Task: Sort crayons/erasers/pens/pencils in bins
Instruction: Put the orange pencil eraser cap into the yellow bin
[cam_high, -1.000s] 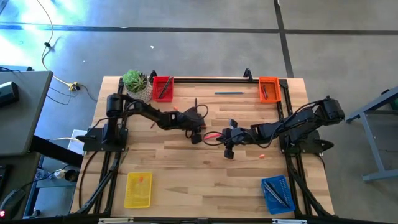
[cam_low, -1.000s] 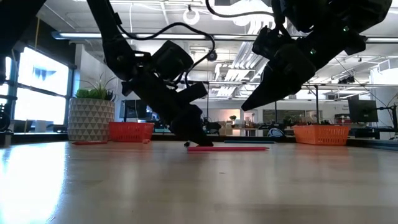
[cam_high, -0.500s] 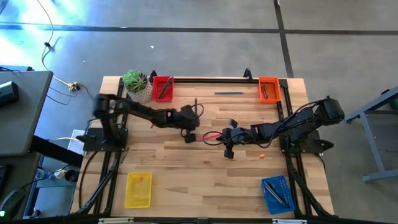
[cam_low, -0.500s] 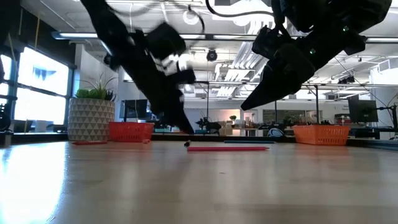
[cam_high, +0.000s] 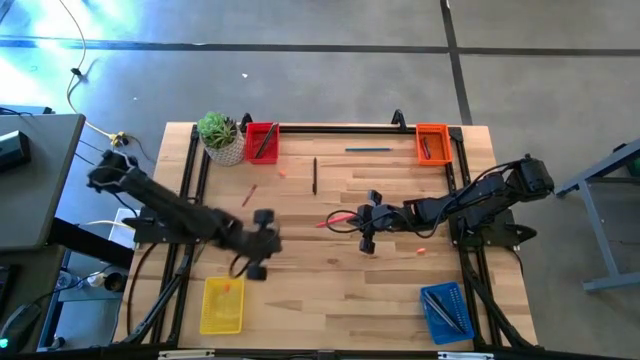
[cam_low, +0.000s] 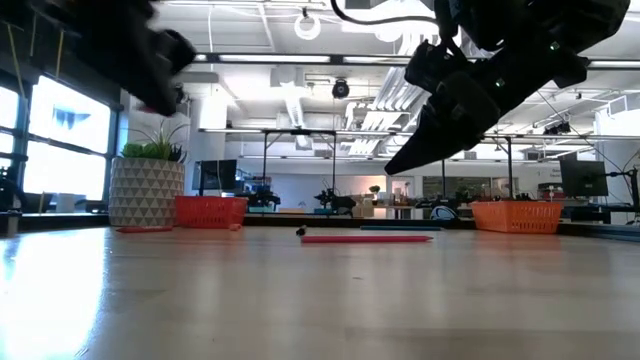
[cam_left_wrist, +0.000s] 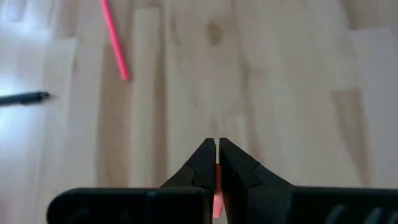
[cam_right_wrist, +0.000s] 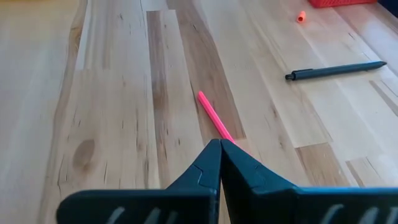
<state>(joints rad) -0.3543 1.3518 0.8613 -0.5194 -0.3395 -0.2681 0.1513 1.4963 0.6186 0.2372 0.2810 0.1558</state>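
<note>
left claw (cam_high: 262, 245): clamped on eraser (cam_left_wrist: 217, 193), moved toward yellow bin (cam_high: 222, 305) | right claw (cam_high: 366, 224): together, unmoved

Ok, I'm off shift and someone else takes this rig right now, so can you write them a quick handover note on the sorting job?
Left tool: shut on a short red-orange eraser, close to the yellow mesh bin.
Right tool: shut, empty, over the long pink stick mid-table.
Done: the yellow bin, red mesh bin, orange mesh bin and blue mesh bin each hold something.
Left: the held eraser, a loose eraser beside the dark pen, a second loose eraser near the right arm, the teal pen, the pink stick, a thin red stick.
</note>
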